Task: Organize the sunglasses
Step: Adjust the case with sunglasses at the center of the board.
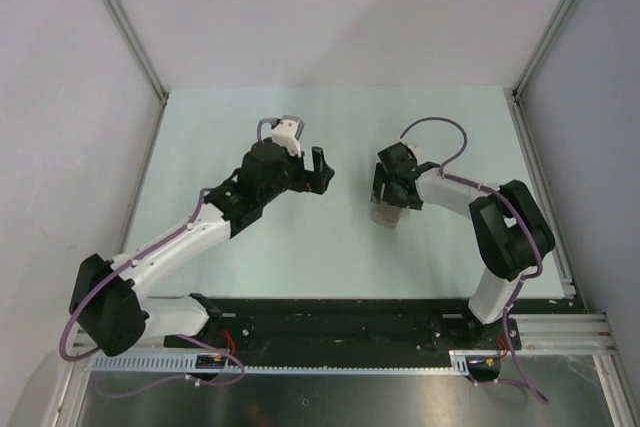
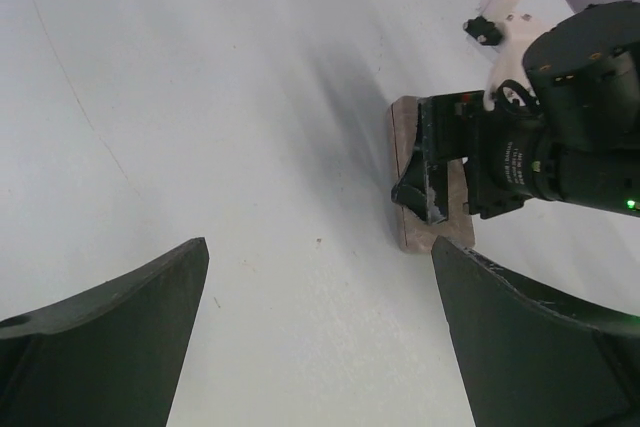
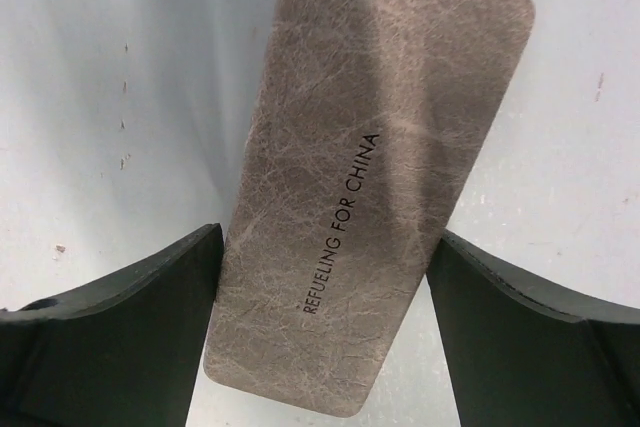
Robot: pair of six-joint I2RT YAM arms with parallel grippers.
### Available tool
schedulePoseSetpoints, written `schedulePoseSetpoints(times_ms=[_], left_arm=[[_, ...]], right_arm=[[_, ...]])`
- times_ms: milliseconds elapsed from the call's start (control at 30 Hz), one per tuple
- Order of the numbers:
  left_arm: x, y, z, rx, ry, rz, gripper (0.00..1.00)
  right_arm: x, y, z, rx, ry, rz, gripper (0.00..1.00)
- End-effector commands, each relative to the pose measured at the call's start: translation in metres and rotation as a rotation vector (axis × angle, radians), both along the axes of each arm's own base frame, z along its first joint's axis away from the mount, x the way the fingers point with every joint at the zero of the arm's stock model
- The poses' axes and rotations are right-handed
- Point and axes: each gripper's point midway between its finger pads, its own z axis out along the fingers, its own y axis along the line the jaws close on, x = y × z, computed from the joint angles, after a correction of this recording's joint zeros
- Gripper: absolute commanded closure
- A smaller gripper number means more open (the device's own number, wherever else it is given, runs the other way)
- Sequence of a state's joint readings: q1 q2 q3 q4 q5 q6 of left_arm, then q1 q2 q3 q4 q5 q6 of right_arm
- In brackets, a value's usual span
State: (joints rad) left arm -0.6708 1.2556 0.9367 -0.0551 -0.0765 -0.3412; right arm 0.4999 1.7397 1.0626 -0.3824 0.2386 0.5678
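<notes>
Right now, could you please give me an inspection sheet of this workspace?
Surface: pale green table, a few small specks.
Job's things: sunglasses not seen in any view.
Also for the job: grey-brown case, closed, lying flat, printed "REFUELING FOR CHINA".
Grippers: left gripper open, nothing between its fingers; right gripper has a finger on each long side of the case, contact unclear.
Cables: purple cable loops off the right wrist, clear of the case.
Surroundings: grey walls, metal frame posts.
</notes>
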Motion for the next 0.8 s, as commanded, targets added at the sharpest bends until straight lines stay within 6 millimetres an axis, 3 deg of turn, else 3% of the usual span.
schedulePoseSetpoints(times_ms=[0, 133, 333, 433, 633, 767], left_arm=[[-0.002, 0.011, 0.013, -0.029, -0.019, 0.033, 0.00], [-0.002, 0.009, 0.011, -0.027, -0.010, 0.025, 0.00], [-0.006, 0.003, 0.012, -0.032, 0.005, -0.017, 0.00], [-0.009, 0.003, 0.017, -0.030, 0.000, -0.031, 0.00], [-0.015, 0.009, 0.022, -0.001, -0.001, -0.041, 0.00], [-0.020, 0.016, 0.032, 0.003, -0.006, -0.029, 0.00]], right_arm=[[0.011, 0.003, 0.006, -0.025, -0.031, 0.014, 0.15], [0.007, 0.001, 0.003, -0.064, -0.005, 0.067, 0.25], [-0.005, -0.020, 0.003, -0.185, 0.049, 0.211, 0.39], [-0.008, -0.022, 0.004, -0.186, 0.067, 0.267, 0.40], [-0.014, -0.021, 0.006, -0.157, 0.093, 0.330, 0.16], [-0.011, -0.015, 0.023, -0.128, 0.040, 0.326, 0.06]])
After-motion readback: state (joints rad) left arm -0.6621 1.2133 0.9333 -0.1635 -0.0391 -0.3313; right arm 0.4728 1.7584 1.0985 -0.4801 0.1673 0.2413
